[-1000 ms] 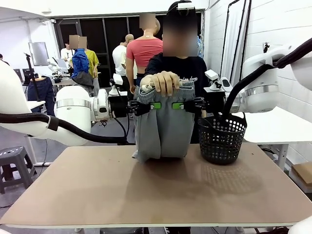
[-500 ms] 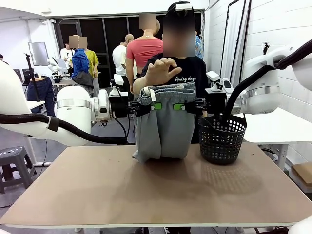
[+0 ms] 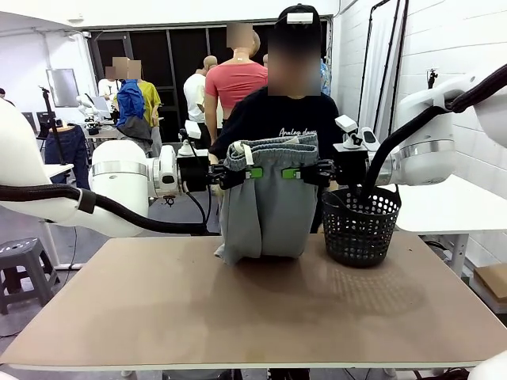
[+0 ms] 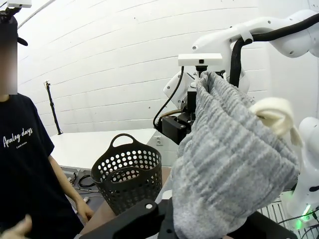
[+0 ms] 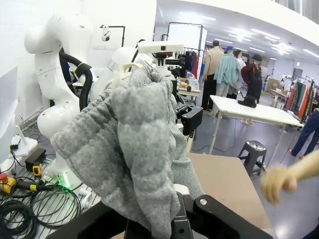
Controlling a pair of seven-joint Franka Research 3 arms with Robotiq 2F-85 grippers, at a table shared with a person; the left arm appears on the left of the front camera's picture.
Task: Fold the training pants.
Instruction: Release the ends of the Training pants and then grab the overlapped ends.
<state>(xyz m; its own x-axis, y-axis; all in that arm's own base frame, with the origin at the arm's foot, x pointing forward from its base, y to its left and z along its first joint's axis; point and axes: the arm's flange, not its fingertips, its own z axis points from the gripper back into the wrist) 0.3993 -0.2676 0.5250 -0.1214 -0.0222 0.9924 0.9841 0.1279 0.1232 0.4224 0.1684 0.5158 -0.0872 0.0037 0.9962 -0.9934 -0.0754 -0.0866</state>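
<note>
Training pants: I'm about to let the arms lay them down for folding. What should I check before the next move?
1. Left gripper shut on the waistband of the training pants: ok.
2. Right gripper shut on the waistband: ok.
3. Waistband level between the two grippers: ok.
4. Person's hand clear of the pants: ok.
5. Pants apart from the basket: cannot tell, they hang very close.
6. Legs hang smooth: ok, the lower end hangs fairly straight.
</note>
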